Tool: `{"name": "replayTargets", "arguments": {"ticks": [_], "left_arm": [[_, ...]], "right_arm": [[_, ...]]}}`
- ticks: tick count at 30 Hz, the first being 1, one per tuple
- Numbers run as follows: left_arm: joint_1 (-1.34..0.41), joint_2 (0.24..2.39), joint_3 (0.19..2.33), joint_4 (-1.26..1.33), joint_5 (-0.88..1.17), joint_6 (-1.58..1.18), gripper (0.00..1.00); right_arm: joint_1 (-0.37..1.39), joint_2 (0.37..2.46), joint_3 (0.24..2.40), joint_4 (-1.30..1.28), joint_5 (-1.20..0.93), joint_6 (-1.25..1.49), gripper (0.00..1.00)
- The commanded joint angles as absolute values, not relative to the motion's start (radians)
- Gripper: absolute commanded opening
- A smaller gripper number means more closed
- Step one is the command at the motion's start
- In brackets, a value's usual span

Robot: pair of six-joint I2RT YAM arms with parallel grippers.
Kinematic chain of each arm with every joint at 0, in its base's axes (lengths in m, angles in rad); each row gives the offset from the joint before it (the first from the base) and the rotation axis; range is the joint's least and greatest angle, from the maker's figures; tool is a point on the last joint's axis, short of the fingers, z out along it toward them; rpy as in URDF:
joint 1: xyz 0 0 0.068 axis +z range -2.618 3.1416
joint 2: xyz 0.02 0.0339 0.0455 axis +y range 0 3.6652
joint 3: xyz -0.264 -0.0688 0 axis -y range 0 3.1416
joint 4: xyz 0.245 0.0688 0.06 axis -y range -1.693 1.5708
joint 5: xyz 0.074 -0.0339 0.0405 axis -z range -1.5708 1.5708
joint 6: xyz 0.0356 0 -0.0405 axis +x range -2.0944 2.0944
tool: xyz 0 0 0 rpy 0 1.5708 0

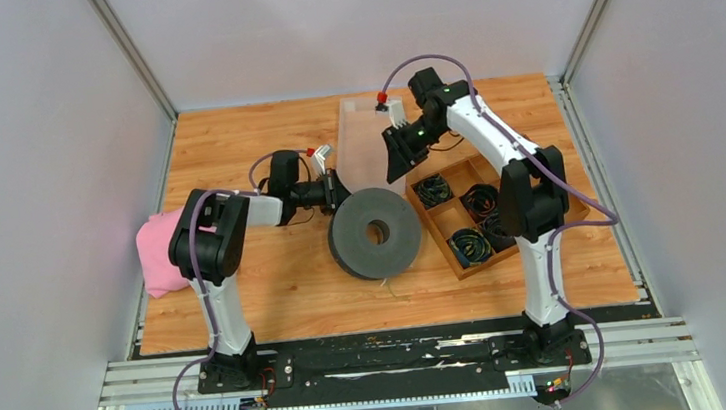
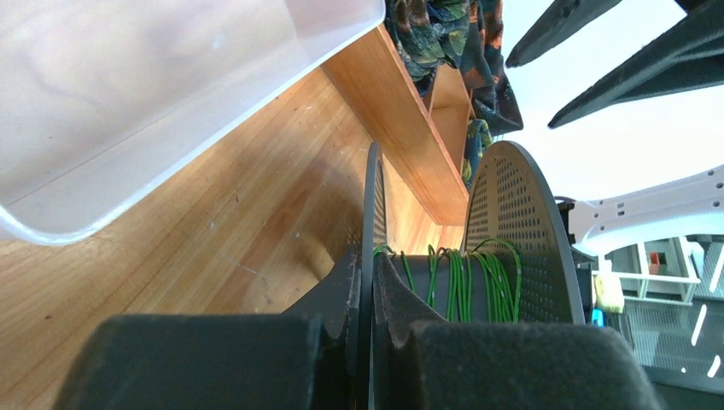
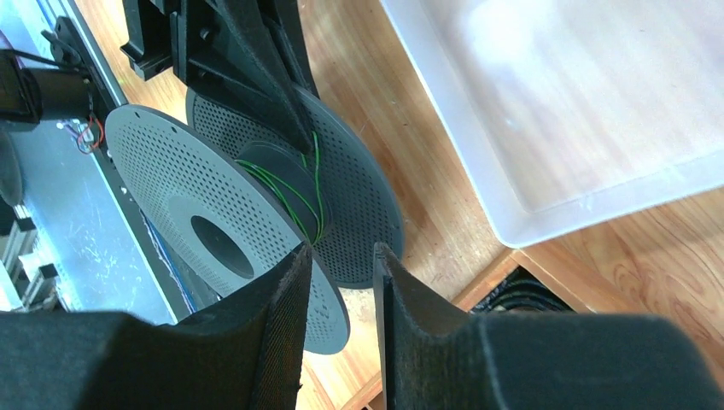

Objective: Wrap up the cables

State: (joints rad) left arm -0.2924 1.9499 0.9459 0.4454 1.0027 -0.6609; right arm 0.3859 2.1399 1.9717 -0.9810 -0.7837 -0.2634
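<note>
A grey perforated spool [image 1: 374, 232] is held up over mid-table with thin green cable [image 2: 465, 282] wound on its hub. My left gripper [image 1: 337, 189] is at the spool's far left rim. In the left wrist view it [image 2: 369, 256] is shut on the thin edge of one flange [image 2: 373, 196]. My right gripper [image 1: 397, 157] hovers above and right of the spool, over the front right part of the bin. In the right wrist view it [image 3: 341, 249] stands narrowly open and empty, with the spool [image 3: 213, 205] and its green cable [image 3: 299, 192] below.
A clear plastic bin [image 1: 364, 135] stands behind the spool. A wooden compartment tray [image 1: 438, 220] with coiled black cables sits right of the spool. A pink cloth [image 1: 158, 253] lies at the left table edge. Grey walls enclose three sides.
</note>
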Motion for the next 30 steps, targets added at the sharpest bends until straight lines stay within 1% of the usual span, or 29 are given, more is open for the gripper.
{"name": "replayTargets", "arguments": {"ticks": [1, 7, 14, 16, 17, 18, 20, 21, 25, 30], "left_arm": [[-0.281, 1.969, 0.974, 0.401, 0.924, -0.572, 0.05], [-0.272, 1.967, 0.971, 0.375, 0.908, -0.553, 0.09], [-0.264, 1.959, 0.969, 0.351, 0.894, -0.535, 0.20], [-0.264, 1.956, 0.969, 0.350, 0.899, -0.539, 0.21], [-0.263, 1.954, 0.969, 0.350, 0.902, -0.544, 0.21], [-0.260, 1.952, 0.968, 0.350, 0.905, -0.553, 0.17], [-0.247, 1.949, 0.968, 0.348, 0.911, -0.587, 0.06], [-0.239, 1.945, 0.968, 0.348, 0.914, -0.605, 0.01], [-0.220, 1.902, 0.950, 0.348, 0.894, -0.633, 0.00], [-0.212, 1.847, 0.917, 0.346, 0.854, -0.679, 0.00]], "right_arm": [[0.342, 2.094, 1.984, -0.998, -0.792, -0.226, 0.33], [0.327, 1.961, 1.881, -0.920, -0.732, -0.219, 0.33], [0.341, 1.796, 1.635, -0.801, -0.727, -0.205, 0.34], [0.350, 1.762, 1.575, -0.778, -0.710, -0.211, 0.35], [0.353, 1.745, 1.549, -0.767, -0.706, -0.211, 0.35], [0.355, 1.727, 1.519, -0.746, -0.706, -0.206, 0.35], [0.359, 1.696, 1.458, -0.714, -0.719, -0.201, 0.36], [0.359, 1.676, 1.426, -0.692, -0.725, -0.196, 0.36], [0.369, 1.594, 1.259, -0.552, -0.741, -0.168, 0.38], [0.388, 1.553, 1.100, -0.420, -0.747, -0.147, 0.38]]}}
